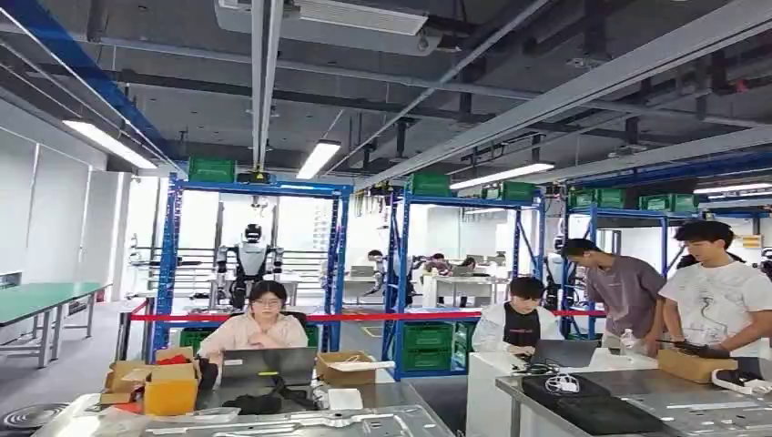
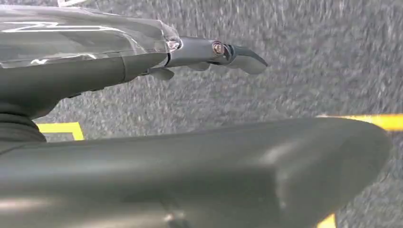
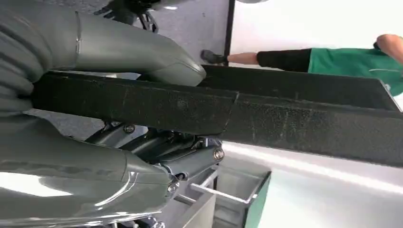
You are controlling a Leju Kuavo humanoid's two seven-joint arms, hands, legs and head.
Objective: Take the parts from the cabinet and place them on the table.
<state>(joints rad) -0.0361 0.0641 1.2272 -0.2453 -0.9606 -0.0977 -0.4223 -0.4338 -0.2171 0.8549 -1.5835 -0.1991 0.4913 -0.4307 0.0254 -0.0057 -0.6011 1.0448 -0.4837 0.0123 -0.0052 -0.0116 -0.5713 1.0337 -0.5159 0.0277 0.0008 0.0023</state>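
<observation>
In the right wrist view my right hand [image 3: 81, 161] grips a long black bar-shaped part [image 3: 294, 118]. The grey thumb [image 3: 142, 52] lies over one side of the part and the darker fingers [image 3: 190, 159] curl under the other. The part runs on well past the hand. In the left wrist view my left hand [image 2: 142, 61] hangs over grey carpet [image 2: 294, 71], fingers [image 2: 223, 50] stretched out with nothing in them. Grey metal tables [image 1: 300, 421] with flat metal sheets lie low in the head view.
Several people work at laptops behind the tables, and one stands at the right [image 1: 719, 300]. Cardboard boxes [image 1: 168, 382] sit on the left table. Blue racks [image 1: 250, 264] with green crates and a red barrier tape [image 1: 364, 316] stand behind. A green-topped table with a grey metal frame is beyond my right hand.
</observation>
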